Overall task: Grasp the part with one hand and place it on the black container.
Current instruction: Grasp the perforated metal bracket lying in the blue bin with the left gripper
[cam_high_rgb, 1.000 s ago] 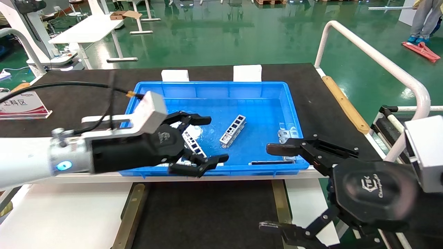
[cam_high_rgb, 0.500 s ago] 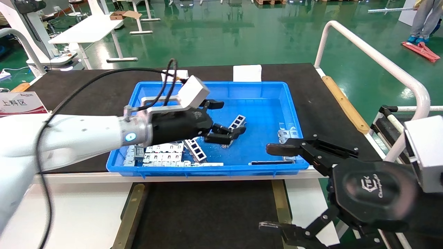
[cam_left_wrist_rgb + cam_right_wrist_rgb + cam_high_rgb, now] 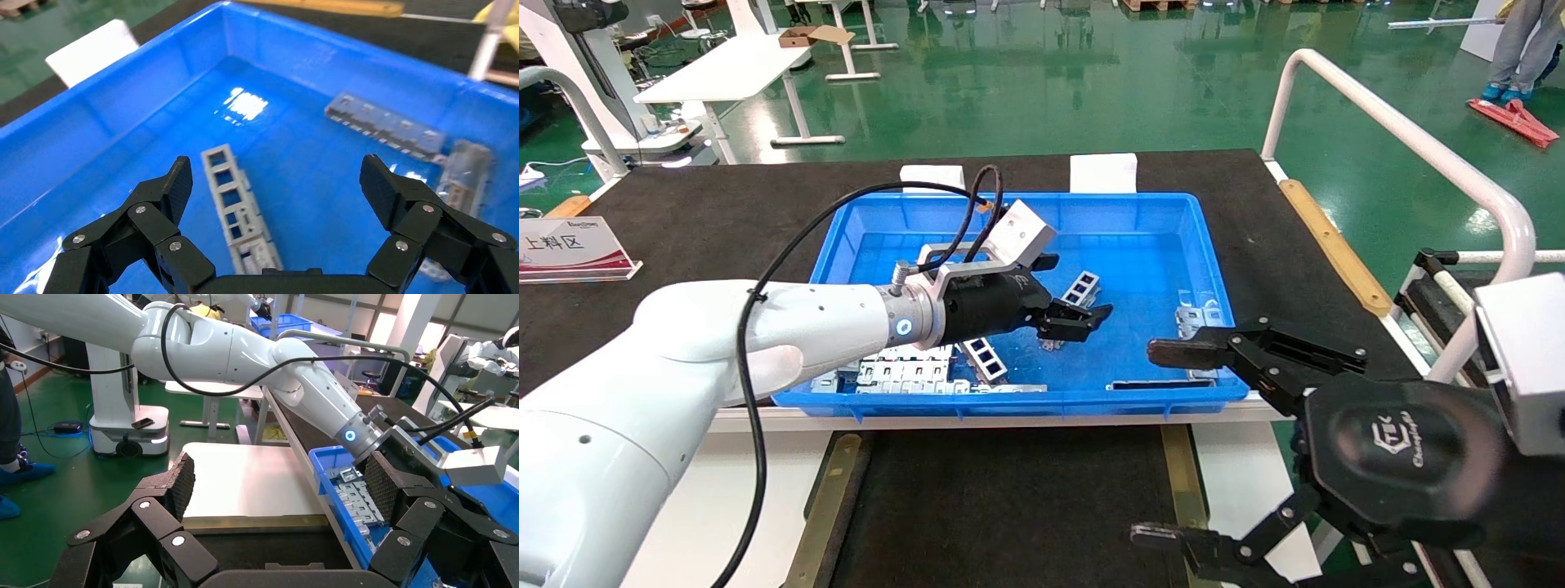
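The part, a small silver-grey ladder-shaped bar, lies on the floor of the blue bin near its middle. My left gripper hangs open well above the part. In the left wrist view the part lies between the open fingers, nearer one finger, and nothing is held. The black container, a flat black surface between tan strips, lies in front of the bin. My right gripper is parked open and empty at the front right; it also shows in the right wrist view.
A second ladder-shaped bar and flat pale slotted plates lie in the bin's near-left corner. More metal pieces and a thin strip lie at its right side. A white rail stands on the right.
My left arm has swung from the bin's near-left edge forward and right, to above the part in the middle of the bin. Its gripper stays open. The right arm has not moved.
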You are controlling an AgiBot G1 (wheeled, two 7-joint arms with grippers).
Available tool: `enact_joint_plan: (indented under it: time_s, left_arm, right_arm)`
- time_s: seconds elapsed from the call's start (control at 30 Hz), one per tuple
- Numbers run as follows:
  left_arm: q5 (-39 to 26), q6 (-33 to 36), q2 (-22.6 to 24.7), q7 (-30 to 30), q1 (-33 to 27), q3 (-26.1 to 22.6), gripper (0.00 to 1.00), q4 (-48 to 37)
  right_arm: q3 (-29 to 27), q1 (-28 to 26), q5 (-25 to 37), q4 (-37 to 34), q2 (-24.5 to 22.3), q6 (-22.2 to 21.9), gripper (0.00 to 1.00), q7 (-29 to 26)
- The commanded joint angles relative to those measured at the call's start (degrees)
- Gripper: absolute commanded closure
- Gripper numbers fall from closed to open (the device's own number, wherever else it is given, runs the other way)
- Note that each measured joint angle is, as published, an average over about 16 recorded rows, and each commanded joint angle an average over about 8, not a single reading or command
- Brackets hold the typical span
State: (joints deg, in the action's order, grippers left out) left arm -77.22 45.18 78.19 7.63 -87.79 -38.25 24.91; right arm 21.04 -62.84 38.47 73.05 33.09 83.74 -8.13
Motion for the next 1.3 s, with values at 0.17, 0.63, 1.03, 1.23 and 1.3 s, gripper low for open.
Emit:
enact_joint_plan:
  time_s: [0.17,0.63,1.03,1.23,1.3]
  left_arm:
    - [2.88,-5.18,0.52,2.36,0.69,-5.05,0.0,-0.01]
    - [9.25,-15.51,0.46,10.8,1.87,-18.64,0.82,2.81]
    - [14.0,-19.28,0.13,13.57,1.78,-25.65,1.0,4.16]
    - [15.93,-20.19,-0.04,14.1,1.62,-27.6,1.0,4.36]
    - [16.49,-20.42,-0.1,14.17,1.56,-28.11,1.0,4.4]
  right_arm:
    - [0.0,0.0,0.0,0.0,0.0,0.0,0.0,0.0]
    - [0.01,0.0,-0.01,0.0,-0.01,-0.01,0.96,0.01]
    - [0.02,-0.01,-0.02,0.0,-0.01,-0.01,1.0,0.01]
    - [0.03,-0.01,-0.02,0.0,-0.01,-0.01,1.0,0.01]
    - [0.03,-0.01,-0.02,0.0,-0.01,-0.01,1.0,0.01]
